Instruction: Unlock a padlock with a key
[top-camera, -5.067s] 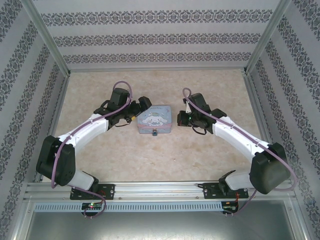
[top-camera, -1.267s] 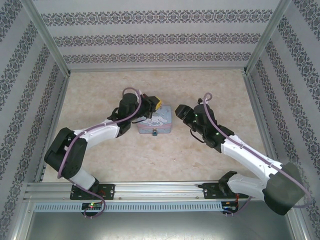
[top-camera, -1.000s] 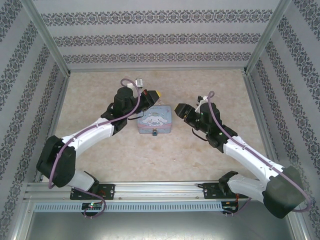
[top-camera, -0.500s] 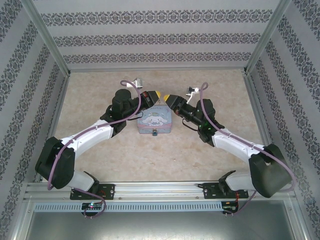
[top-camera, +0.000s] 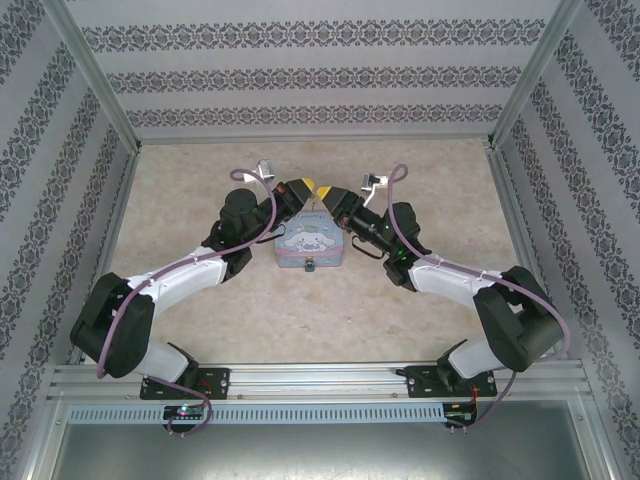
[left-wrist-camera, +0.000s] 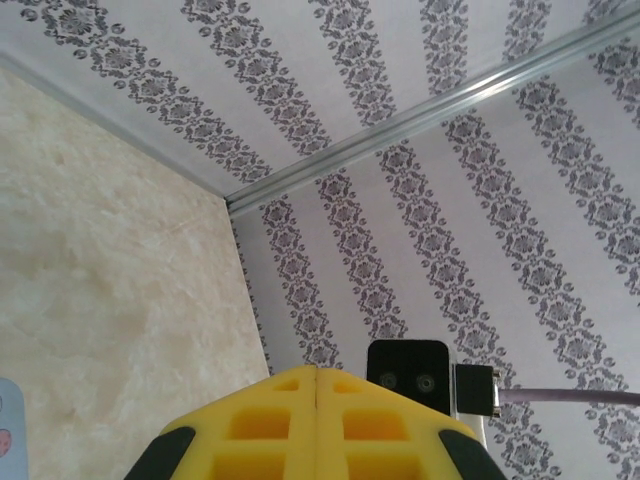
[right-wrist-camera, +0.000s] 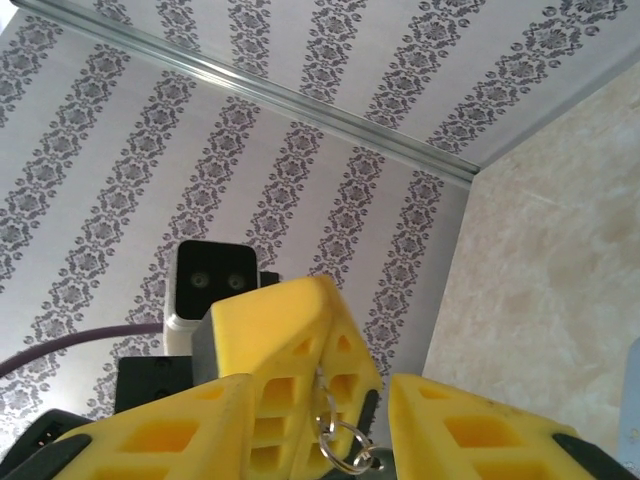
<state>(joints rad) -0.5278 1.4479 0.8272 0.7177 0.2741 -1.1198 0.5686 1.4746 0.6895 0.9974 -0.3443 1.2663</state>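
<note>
My left gripper (top-camera: 308, 187) hovers over the back edge of the pastel blue tin box (top-camera: 310, 243), its yellow fingers (left-wrist-camera: 318, 400) pressed shut. In the right wrist view a thin metal key (right-wrist-camera: 323, 385) is pinched in the seam of the left gripper (right-wrist-camera: 322, 330), and a small key ring (right-wrist-camera: 340, 445) dangles below it. My right gripper (top-camera: 333, 196) faces the left one tip to tip, open, with its fingers (right-wrist-camera: 180, 430) spread on either side of the left gripper's tip. The tiny teal padlock (top-camera: 311, 266) hangs at the tin's front face.
Patterned walls and aluminium frame posts (top-camera: 515, 85) enclose the beige table (top-camera: 430, 180). The left wrist's black camera block (left-wrist-camera: 407, 372) sits just behind the left fingertips. A corner of the tin (left-wrist-camera: 5, 430) shows at the lower left of the left wrist view.
The right gripper has swung left from beside the tin to meet the left gripper over the tin's back edge. The left gripper has turned toward it and closed.
</note>
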